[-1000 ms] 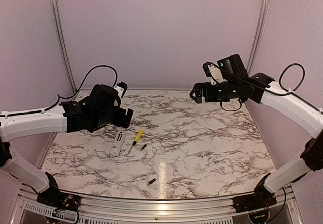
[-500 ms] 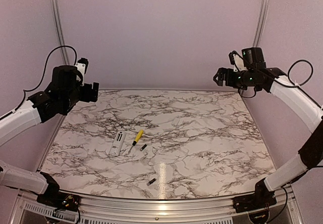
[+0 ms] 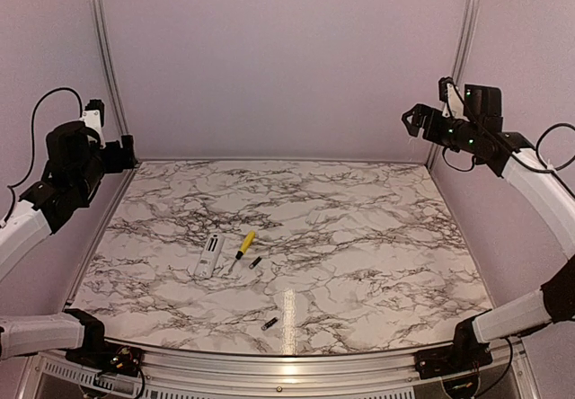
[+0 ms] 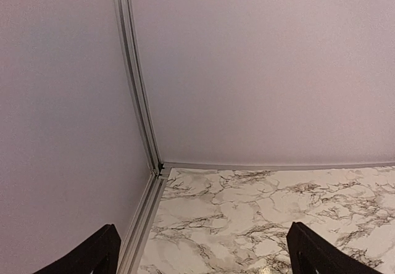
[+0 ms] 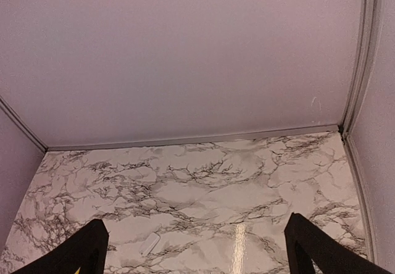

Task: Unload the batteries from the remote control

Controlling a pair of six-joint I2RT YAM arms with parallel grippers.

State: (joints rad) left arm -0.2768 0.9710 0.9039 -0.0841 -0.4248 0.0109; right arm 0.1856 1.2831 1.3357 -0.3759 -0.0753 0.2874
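Both arms have swung up and out to the side walls. The left gripper [image 3: 124, 154] and right gripper [image 3: 415, 120] stand wide, holding nothing. The remote control [image 3: 209, 255] lies left of centre on the table [image 3: 377, 237], with the screwdriver [image 3: 243, 244] just beside it. The batteries [image 3: 256, 261] look out already: one is just right of the screwdriver, the other battery [image 3: 269, 323] near the front edge. You should expect them to be light, hard, slick and ready to roll. Pinch across mid-barrel.

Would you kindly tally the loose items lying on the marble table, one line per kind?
remote control: 1
batteries: 2, the second lying apart near the front edge
yellow-handled screwdriver: 1
white battery cover: 1
Total: 5
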